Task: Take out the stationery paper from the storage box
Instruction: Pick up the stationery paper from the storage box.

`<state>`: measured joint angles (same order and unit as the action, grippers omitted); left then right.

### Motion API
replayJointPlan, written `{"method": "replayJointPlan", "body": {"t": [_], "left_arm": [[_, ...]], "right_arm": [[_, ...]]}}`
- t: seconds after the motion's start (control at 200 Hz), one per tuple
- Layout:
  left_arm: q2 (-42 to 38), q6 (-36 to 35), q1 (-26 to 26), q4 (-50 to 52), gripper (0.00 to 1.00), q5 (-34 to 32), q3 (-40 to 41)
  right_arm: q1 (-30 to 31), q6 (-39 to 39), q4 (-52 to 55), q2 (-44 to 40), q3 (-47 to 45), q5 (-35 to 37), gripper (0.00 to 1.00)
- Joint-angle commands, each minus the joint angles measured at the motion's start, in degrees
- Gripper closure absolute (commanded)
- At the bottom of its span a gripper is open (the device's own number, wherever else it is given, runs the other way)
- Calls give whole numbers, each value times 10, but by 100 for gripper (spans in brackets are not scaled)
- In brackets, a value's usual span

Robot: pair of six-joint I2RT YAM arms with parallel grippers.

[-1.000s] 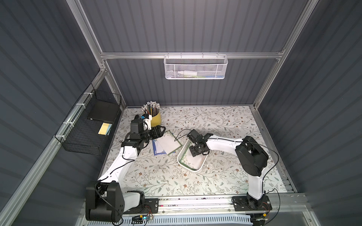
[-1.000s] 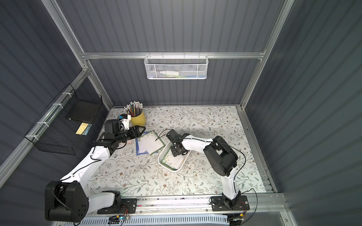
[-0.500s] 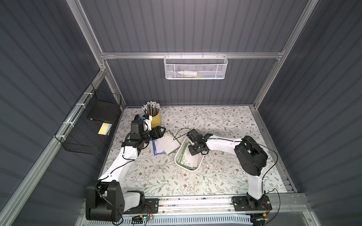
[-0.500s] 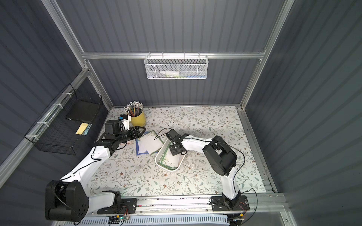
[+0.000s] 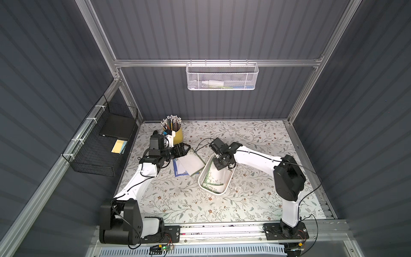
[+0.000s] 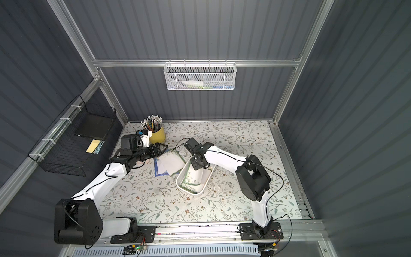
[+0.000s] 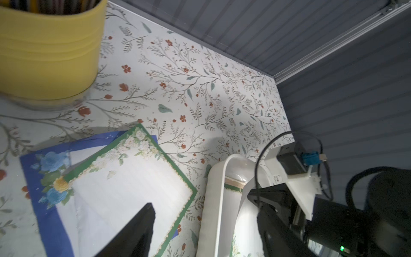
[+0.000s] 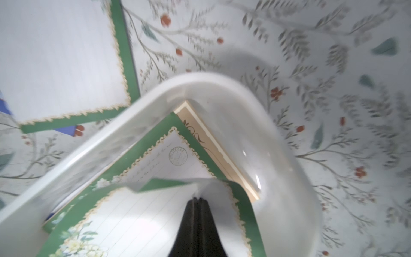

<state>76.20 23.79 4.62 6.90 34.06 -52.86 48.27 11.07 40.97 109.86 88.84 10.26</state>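
Right gripper (image 8: pixel 196 199): pinches shut on a curled green-bordered sheet (image 8: pixel 144 218) of stationery paper in the storage box (image 8: pixel 200 80). Left gripper (image 5: pixel 186 148): hangs spread over two sheets (image 5: pixel 189 163) already out on the table (image 5: pixel 178 200). Leaves more inside.

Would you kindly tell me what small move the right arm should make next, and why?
Probably lift the right gripper straight up: its jaws are shut on the buckled edge of a green-bordered sheet whose rest lies inside the storage box.
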Motion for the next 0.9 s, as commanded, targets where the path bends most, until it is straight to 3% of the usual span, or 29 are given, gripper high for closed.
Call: {"method": "replayJointPlan", "body": {"t": [0.0, 0.215, 0.325, 0.7, 0.895], "left_arm": [[7, -14, 0, -19, 24, 86, -24], [25, -10, 0, -71, 22, 235, -15], [38, -28, 2, -63, 22, 264, -16], [71, -54, 92, -45, 25, 214, -17], [90, -50, 97, -57, 26, 204, -17]], "right_arm": [[-1, -13, 31, -44, 24, 33, 100], [-14, -20, 46, -58, 46, 37, 100], [-17, -25, 36, -58, 52, 21, 100], [-19, -30, 33, -29, 112, -1, 100], [-19, -35, 33, -21, 136, -10, 100]]}}
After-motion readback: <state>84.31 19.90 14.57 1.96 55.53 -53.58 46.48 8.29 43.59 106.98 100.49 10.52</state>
